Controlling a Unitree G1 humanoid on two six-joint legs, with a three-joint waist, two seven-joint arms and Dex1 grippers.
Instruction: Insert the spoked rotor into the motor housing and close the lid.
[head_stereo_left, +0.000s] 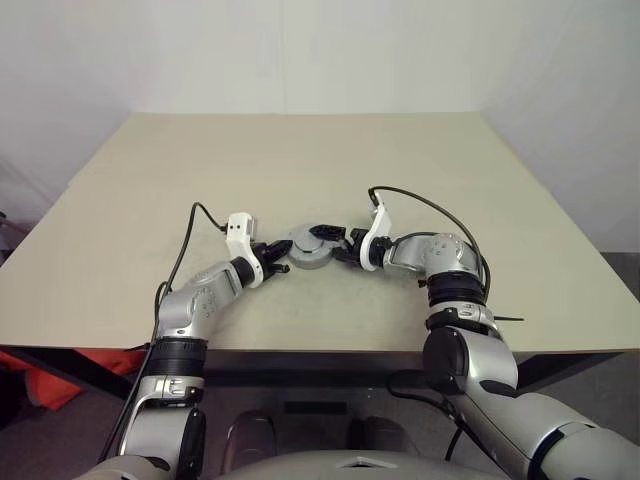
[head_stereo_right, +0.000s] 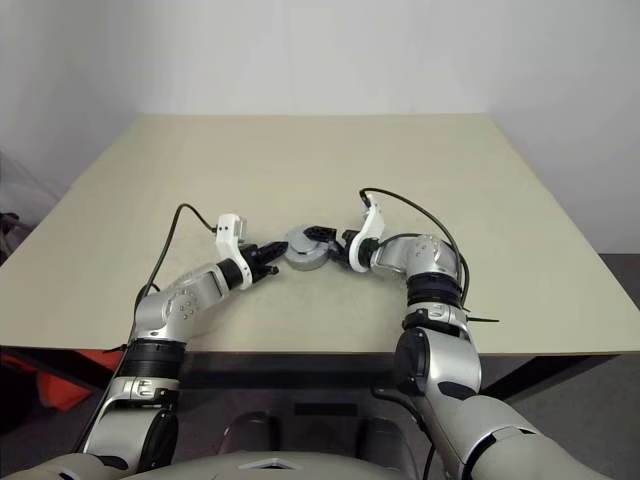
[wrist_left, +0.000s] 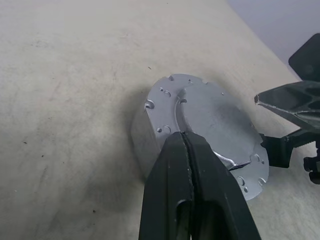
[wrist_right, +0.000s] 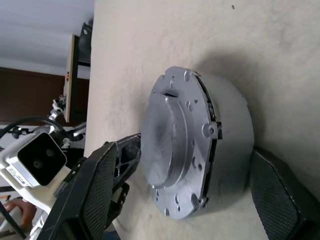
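Note:
The motor housing (head_stereo_left: 306, 258) is a grey round can standing mid-table, and the grey lid (wrist_left: 215, 120) lies on top of it. The lid sits slightly off the housing's rim (wrist_right: 212, 125). The spoked rotor is hidden. My left gripper (wrist_left: 184, 136) is shut, with its tips resting on the lid's near edge and nothing between them. My right gripper (wrist_right: 190, 200) stands open at the housing's other side. One black finger (wrist_right: 97, 192) is off to one side of the lid and the other finger (wrist_right: 282, 197) sits by the housing's base. In the left eye view both grippers (head_stereo_left: 278, 262) (head_stereo_left: 335, 245) flank the housing.
The beige table (head_stereo_left: 300, 160) stretches wide behind and to both sides of the housing, and its front edge (head_stereo_left: 300, 350) runs just below my forearms. Black cables loop above each wrist (head_stereo_left: 200, 215) (head_stereo_left: 420, 200).

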